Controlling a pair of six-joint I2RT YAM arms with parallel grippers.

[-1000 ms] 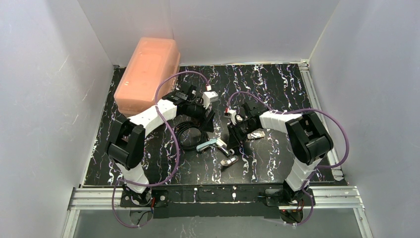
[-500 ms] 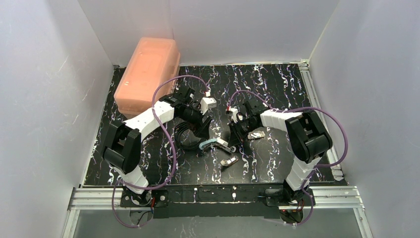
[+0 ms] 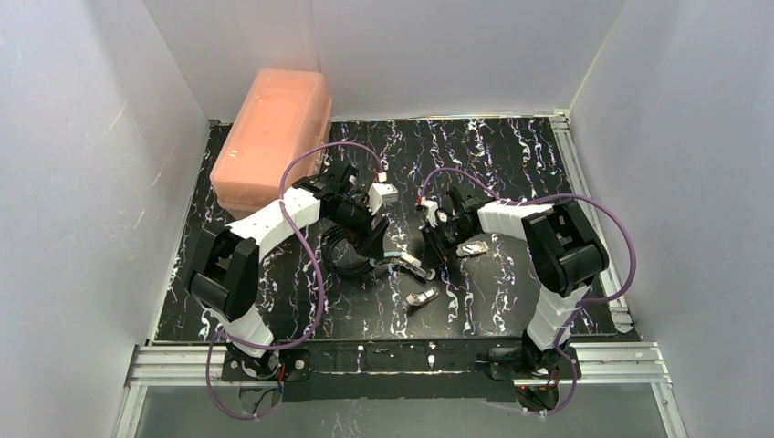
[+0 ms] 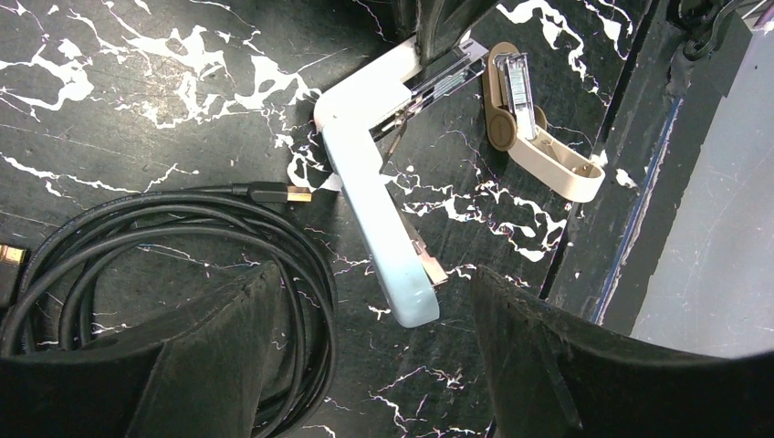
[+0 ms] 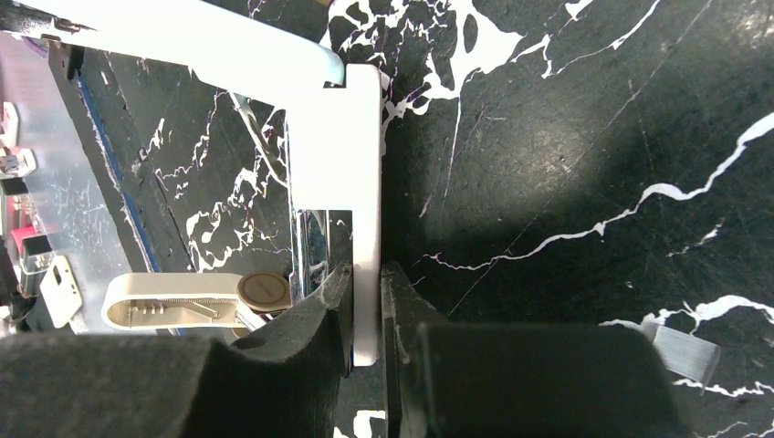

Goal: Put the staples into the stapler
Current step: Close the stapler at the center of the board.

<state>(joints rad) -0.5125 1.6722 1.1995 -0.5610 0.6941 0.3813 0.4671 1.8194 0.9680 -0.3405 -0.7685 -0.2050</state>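
The left arm has shifted slightly toward the front of the table, and its gripper (image 3: 377, 248) now hangs over the stapler (image 3: 409, 265) at mid-frame in the overhead view.
Its jaws stand wide apart and hold nothing. In the wrist view the two black fingers (image 4: 210, 365) fill the bottom corners, and the rounded pale-blue end of the stapler (image 4: 376, 205) lies between them, clear of both. The stapler is hinged open into an L on the black marbled table (image 3: 511, 164). The right gripper (image 5: 367, 306) has narrowed and pinches the stapler's other, white-edged leg (image 5: 360, 164). A coiled black cable (image 4: 137, 237) lies just left of the stapler, a tan oblong piece (image 4: 548, 155) at its upper right. Overhead, a silvery piece (image 3: 472, 248) lies right of the right gripper, and an orange box (image 3: 274, 137) stands at upper left.
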